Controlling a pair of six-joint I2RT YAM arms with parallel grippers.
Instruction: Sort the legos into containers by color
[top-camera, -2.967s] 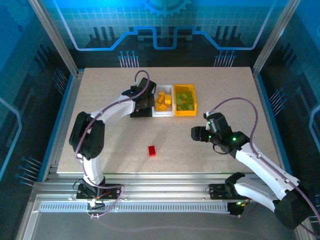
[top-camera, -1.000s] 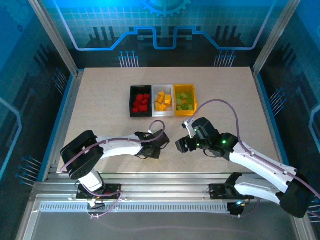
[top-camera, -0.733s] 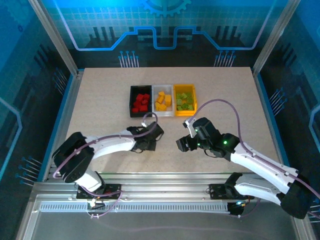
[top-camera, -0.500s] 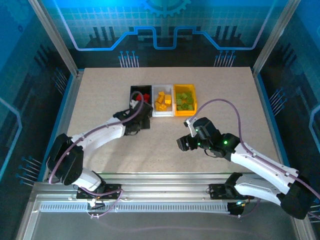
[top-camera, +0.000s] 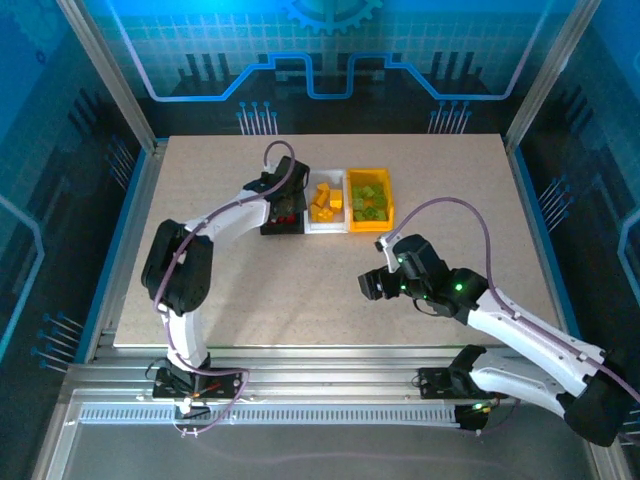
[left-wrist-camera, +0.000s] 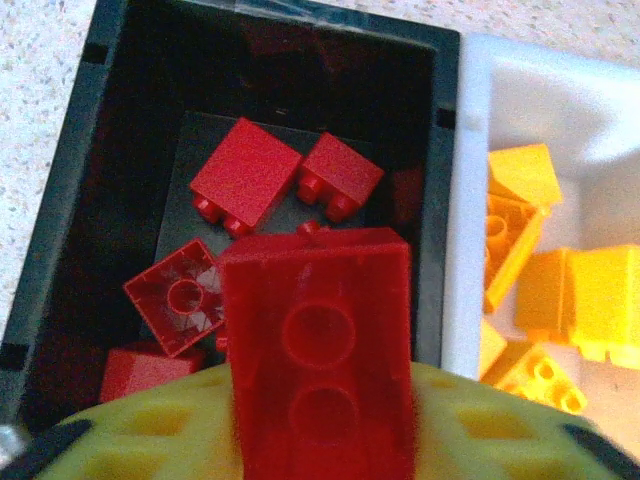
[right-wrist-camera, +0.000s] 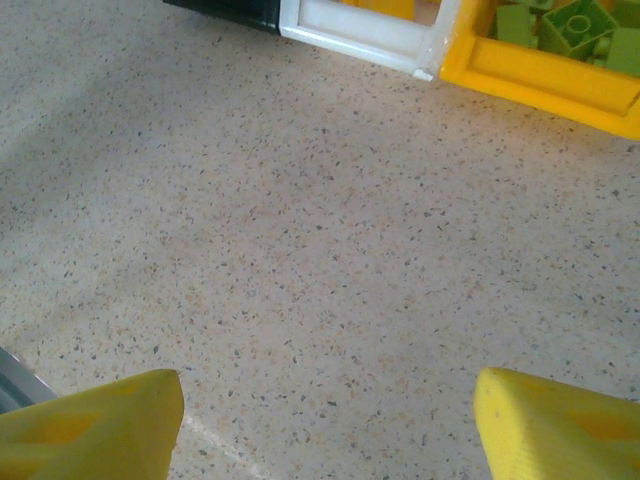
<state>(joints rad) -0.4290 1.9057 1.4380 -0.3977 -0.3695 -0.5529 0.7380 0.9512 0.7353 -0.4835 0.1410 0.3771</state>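
From above, the left claw (top-camera: 285, 205) hangs over the black bin (top-camera: 279, 229). The white bin (top-camera: 327, 228) and yellow bin (top-camera: 370, 226) sit just to its right. The right claw (top-camera: 368, 285) is well apart from all three, over bare table (top-camera: 220, 290).

On the left wrist, the claw is clamped on a red brick (left-wrist-camera: 318, 350). Directly below are the black bin's floor and loose red bricks (left-wrist-camera: 246, 176). The brick's right edge is near the wall (left-wrist-camera: 441, 200) shared with the white bin, which holds orange bricks (left-wrist-camera: 575, 300). To drop it well, I would nudge away from that wall, stay low and open gently so it does not bounce across.

On the right wrist, the fingers (right-wrist-camera: 90, 420) stand wide apart and hold nothing. The bins lie far ahead of them, with green bricks (right-wrist-camera: 580, 25) in the yellow one.
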